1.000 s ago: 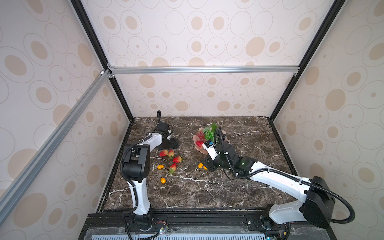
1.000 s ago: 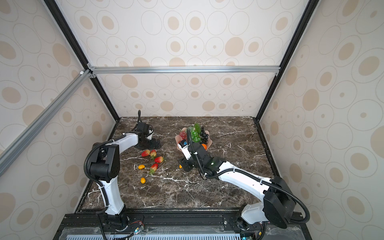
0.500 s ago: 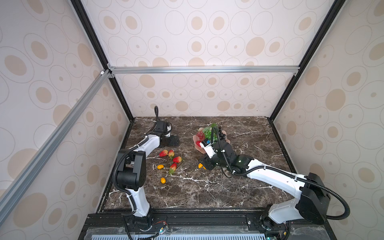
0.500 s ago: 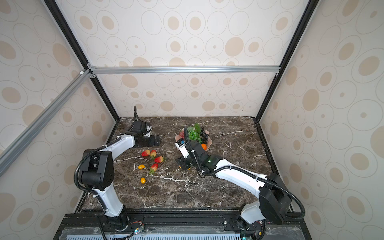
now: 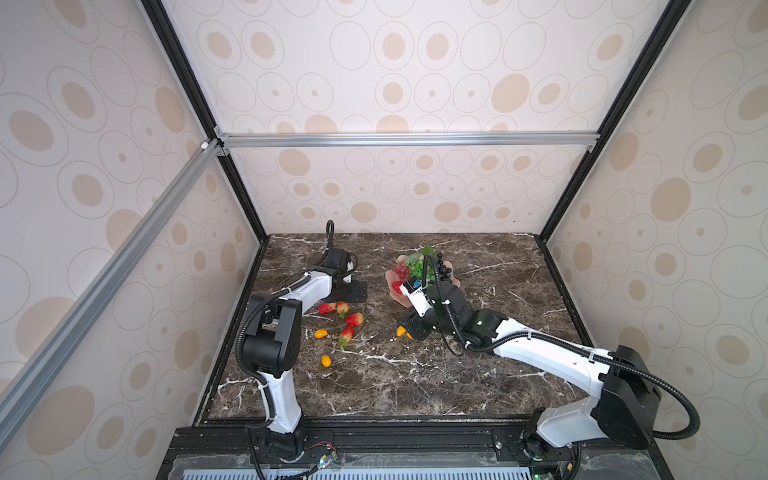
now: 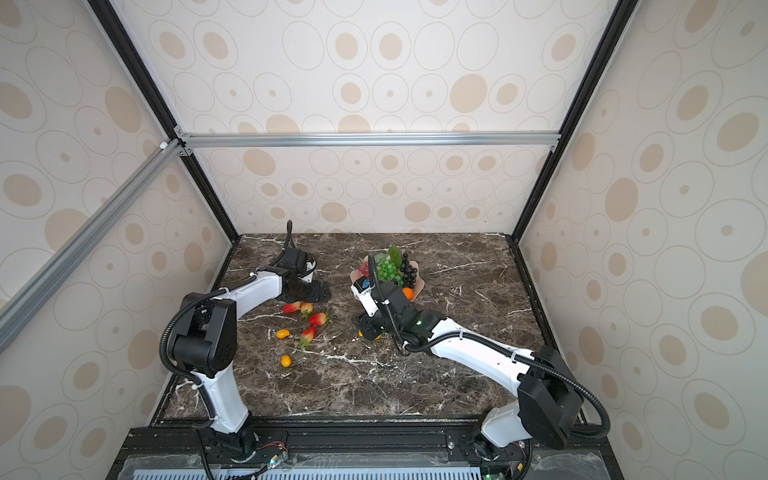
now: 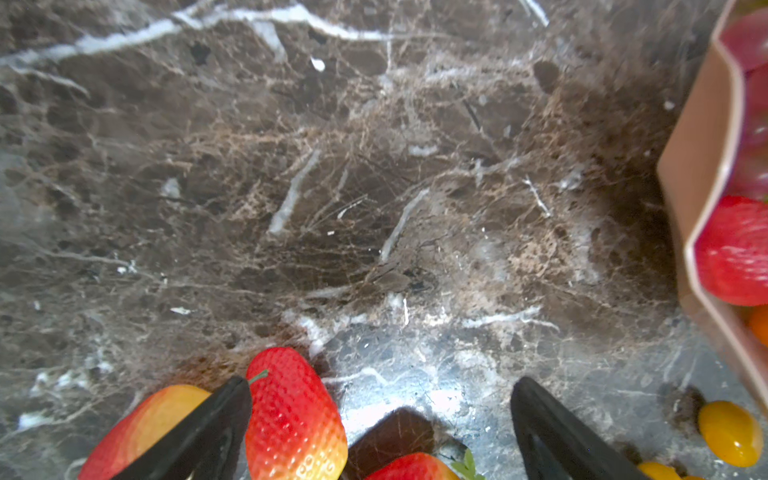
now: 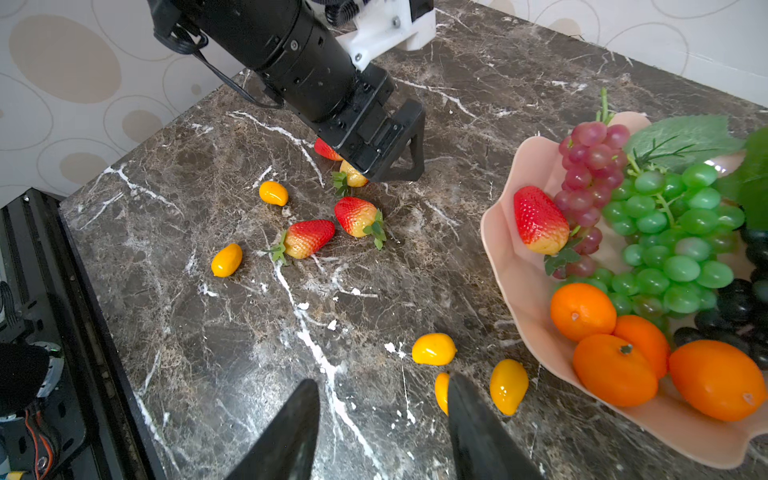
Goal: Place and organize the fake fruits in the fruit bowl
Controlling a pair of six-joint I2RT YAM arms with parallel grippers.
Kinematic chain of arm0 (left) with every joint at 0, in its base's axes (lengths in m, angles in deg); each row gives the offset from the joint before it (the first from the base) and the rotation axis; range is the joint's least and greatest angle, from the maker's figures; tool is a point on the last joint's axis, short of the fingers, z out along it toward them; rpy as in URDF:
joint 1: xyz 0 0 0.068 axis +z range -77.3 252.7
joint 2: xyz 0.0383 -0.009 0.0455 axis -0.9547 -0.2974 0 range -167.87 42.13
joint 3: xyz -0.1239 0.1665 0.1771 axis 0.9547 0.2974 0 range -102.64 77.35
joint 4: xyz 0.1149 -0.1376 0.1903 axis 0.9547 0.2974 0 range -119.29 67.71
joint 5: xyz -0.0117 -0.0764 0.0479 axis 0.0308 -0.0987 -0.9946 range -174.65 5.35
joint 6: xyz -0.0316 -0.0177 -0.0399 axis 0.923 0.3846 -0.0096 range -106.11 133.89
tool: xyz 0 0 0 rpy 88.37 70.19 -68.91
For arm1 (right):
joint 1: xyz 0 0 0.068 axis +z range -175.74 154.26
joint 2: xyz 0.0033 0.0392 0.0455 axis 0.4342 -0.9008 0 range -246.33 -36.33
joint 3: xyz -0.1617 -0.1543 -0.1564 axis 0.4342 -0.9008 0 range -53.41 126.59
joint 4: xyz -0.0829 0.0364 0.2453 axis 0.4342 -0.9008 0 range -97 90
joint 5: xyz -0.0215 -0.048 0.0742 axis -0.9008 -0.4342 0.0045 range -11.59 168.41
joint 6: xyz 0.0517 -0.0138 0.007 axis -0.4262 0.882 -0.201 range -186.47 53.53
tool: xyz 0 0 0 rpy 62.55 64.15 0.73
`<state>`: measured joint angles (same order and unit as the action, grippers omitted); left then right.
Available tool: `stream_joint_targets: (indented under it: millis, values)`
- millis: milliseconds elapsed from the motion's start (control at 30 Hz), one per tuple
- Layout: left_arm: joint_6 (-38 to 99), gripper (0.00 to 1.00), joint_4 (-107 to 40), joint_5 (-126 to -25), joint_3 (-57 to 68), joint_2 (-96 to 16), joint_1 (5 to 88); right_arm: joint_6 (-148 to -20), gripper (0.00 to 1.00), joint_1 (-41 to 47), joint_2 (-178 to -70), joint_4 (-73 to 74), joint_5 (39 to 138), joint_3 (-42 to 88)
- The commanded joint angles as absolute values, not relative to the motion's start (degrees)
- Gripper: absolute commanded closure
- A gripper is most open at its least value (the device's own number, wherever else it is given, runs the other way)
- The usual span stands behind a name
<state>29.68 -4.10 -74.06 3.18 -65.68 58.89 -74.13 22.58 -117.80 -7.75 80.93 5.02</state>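
Observation:
The pink fruit bowl (image 8: 503, 257) (image 5: 392, 286) holds a strawberry (image 8: 540, 220), red grapes (image 8: 590, 166), green grapes (image 8: 673, 232), black grapes (image 8: 739, 303) and tangerines (image 8: 582, 311). My right gripper (image 8: 382, 386) (image 5: 409, 328) is open and empty, well above the marble in front of the bowl. Three yellow ovals lie there: one (image 8: 433, 349) just ahead, one (image 8: 508, 386) outside a finger, one (image 8: 441, 392) partly hidden behind that finger. My left gripper (image 7: 382, 386) (image 6: 318, 291) is open above loose strawberries; one strawberry (image 7: 295, 415) lies just inside a finger, another (image 7: 145, 424) outside it.
On the marble between the arms lie two more strawberries (image 8: 359, 216) (image 8: 309, 237) and two yellow ovals (image 8: 273, 193) (image 8: 226, 259). The bowl's rim (image 7: 698, 166) stands close beside the left gripper's reach. Patterned walls enclose the table on three sides.
The left gripper has shifted a little over the strawberries. The right gripper has hardly moved.

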Motion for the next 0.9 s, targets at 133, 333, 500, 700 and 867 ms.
stream_joint_targets:
  millis: [133, 333, 500, 700, 867]
  values:
    - [29.0, 0.02, -2.0, -75.7, 2.3, -66.7, 58.1, -74.3, 0.48, 22.6, -116.8, -7.8, 80.2, 4.3]
    - [29.3, 0.02, -2.1, -75.8, 3.3, -66.8, 57.4, -74.5, 0.48, 22.6, -116.6, -7.9, 80.3, 4.3]
    - [29.6, 0.02, -2.7, -75.4, 4.3, -66.2, 57.0, -74.6, 0.47, 22.6, -116.7, -7.9, 80.5, 4.2]
    - [30.2, 0.02, -3.1, -74.7, 5.4, -65.2, 56.3, -74.6, 0.47, 22.5, -116.7, -7.8, 80.5, 4.2]
    - [30.9, 0.02, -3.7, -73.8, 6.7, -63.7, 55.7, -74.7, 0.47, 22.6, -116.8, -7.7, 80.6, 4.3]
